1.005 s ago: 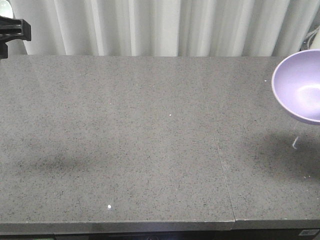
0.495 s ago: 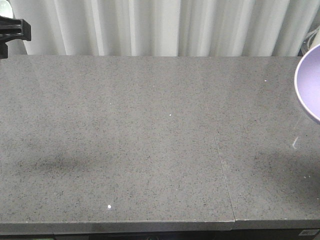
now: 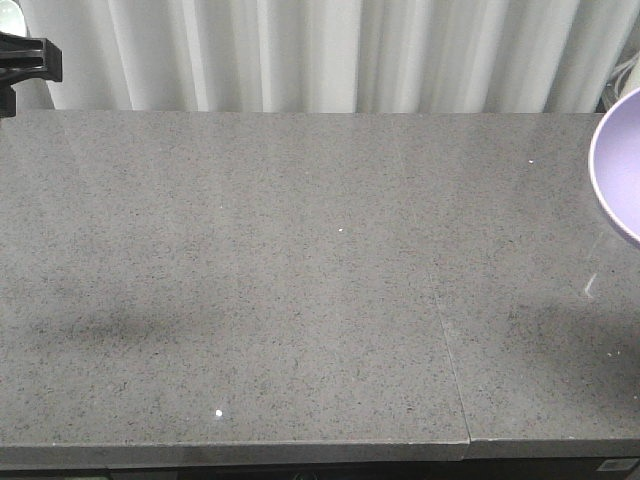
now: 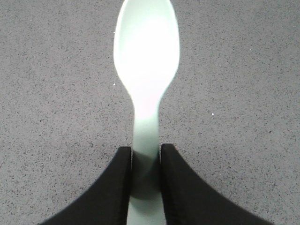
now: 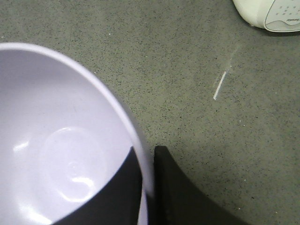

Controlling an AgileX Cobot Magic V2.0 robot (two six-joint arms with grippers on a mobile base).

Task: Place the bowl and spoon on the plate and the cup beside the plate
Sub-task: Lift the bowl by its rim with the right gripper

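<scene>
L pincer (image 4: 145, 150): oval-headed spoon (image 4: 146, 61); R pincer (image 5: 145, 150): glossy, prob. plastic bowl (image 5: 56, 117) rim.

Countertop (image 3: 300, 280) lies open across its middle (bowl (image 3: 620, 170) juts in at right edge).

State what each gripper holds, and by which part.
Left gripper holds the spoon by its handle; right gripper holds the bowl by its rim.
</scene>
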